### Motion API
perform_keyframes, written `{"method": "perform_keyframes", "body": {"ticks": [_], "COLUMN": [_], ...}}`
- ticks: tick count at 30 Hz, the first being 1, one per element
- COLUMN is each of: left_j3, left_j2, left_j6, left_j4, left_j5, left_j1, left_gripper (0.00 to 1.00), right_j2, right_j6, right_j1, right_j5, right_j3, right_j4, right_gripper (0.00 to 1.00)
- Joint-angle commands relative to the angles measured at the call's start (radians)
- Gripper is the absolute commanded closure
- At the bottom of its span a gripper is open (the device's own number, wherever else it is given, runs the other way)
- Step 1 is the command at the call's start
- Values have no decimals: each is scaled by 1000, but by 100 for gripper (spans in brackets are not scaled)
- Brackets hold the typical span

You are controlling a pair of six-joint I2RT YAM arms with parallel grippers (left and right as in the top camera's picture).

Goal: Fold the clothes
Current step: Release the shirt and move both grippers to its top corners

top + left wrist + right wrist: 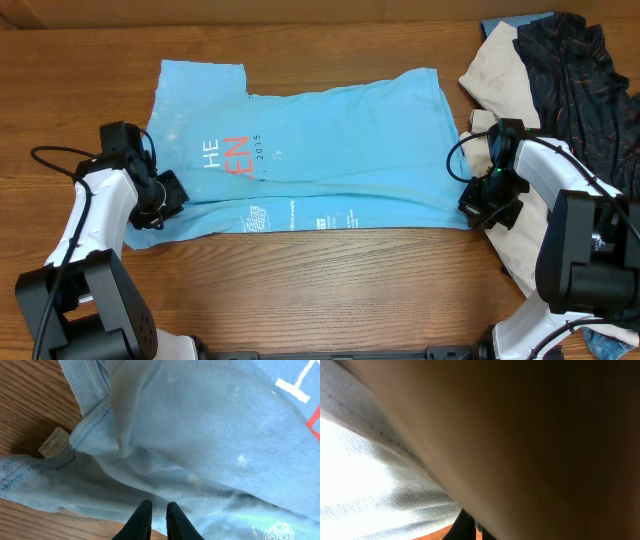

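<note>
The light blue T-shirt (330,140) lies flat on the wooden table (320,290), with white and coral lettering on its left half and its lower strip folded up. My left gripper (172,196) sits at the shirt's lower left corner. In the left wrist view its jaws (159,507) stand almost together, above the shirt (200,435) near the hem. My right gripper (476,204) rests at the shirt's lower right corner. In the right wrist view its dark fingers (465,527) are shut, beside pale blue cloth (365,485) and under a blurred tan surface (545,435).
A cream garment (495,80) and a black one with orange lines (570,70) are piled at the back right, just behind my right arm. A tan label (54,441) shows at the shirt's collar. Bare wood runs along the table's front.
</note>
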Motion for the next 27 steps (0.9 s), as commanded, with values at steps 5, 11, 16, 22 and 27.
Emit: {"method": "perform_keyframes", "body": {"ticks": [5, 11, 16, 22, 27], "left_j3": [-5, 50, 188, 290, 338], "left_j2": [10, -6, -66, -140, -140], "left_j6": [42, 44, 95, 139, 168], "left_j4": [-3, -24, -93, -148, -87], "left_j5": [-75, -65, 7, 126, 147], "left_j1": [0, 0, 0, 0, 0], "left_gripper": [85, 84, 82, 48, 32], "right_j2": [0, -85, -234, -353, -367], "right_j6": [24, -5, -6, -39, -109], "right_j1": [2, 39, 48, 48, 48], "right_j5": [30, 56, 55, 56, 21], "right_j3": [-5, 6, 78, 149, 149], "right_j4": [-26, 10, 14, 37, 69], "right_gripper": [96, 94, 47, 36, 34]}}
